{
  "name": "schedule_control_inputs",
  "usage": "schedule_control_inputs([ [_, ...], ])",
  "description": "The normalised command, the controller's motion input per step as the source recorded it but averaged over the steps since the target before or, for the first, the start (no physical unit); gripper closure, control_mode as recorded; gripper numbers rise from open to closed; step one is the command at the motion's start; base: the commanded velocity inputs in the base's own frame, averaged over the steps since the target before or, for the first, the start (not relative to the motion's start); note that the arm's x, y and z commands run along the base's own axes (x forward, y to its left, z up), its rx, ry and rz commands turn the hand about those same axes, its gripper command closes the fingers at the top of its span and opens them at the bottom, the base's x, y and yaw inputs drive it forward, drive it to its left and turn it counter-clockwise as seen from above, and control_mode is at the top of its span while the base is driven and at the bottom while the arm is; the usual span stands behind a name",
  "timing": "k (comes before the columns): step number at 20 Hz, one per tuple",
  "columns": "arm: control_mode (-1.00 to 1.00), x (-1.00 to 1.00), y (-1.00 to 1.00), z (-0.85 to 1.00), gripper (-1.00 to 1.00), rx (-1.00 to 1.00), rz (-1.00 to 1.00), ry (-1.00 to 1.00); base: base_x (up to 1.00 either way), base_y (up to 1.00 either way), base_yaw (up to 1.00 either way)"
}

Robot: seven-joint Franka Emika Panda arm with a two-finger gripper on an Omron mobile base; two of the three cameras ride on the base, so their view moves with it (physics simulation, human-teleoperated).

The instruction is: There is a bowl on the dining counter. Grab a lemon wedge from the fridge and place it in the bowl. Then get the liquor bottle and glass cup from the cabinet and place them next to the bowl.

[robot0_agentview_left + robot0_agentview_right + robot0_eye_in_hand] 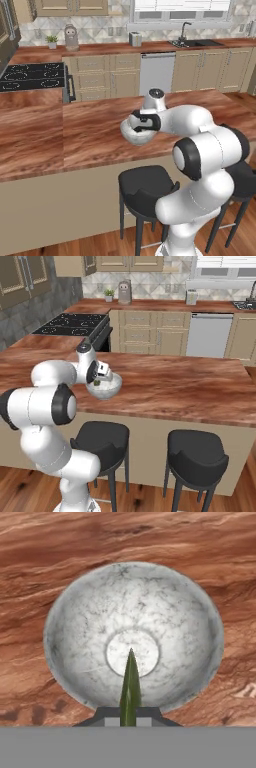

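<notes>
Closest to the hand camera is the lemon wedge, a thin green sliver pinched edge-on in the clenched jaws, its long axis pointing straight at the pale centre of the bowl. So the drop target sits right below the gripper, which hovers over the bowl near the front left of the bench. From the base cameras the wedge is just a tiny speck, and the arm's wrist hides part of the bowl's rim.
</notes>
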Motion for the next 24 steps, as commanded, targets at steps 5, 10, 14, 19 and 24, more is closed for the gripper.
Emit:
schedule_control_inputs([
  [5, -1.00, 0.05, 0.00, -0.18, 1.00, 0.00, 0.00, 0.00, 0.00, 0.00, 0.00],
  [10, -1.00, 0.07, 0.00, -0.07, -1.00, 0.00, 0.00, 0.00, 0.00, 0.00, 0.00],
  [14, -1.00, 0.00, 0.00, 0.00, -1.00, 0.01, 0.00, 0.00, 0.00, 0.00, 0.00],
  [19, -1.00, -0.05, 0.00, 0.39, -1.00, 0.05, 0.00, 0.00, 0.00, 0.00, 0.00],
  [24, -1.00, -0.26, 0.00, 0.90, -1.00, 0.03, 0.00, -0.01, 0.00, 0.00, 0.00],
])
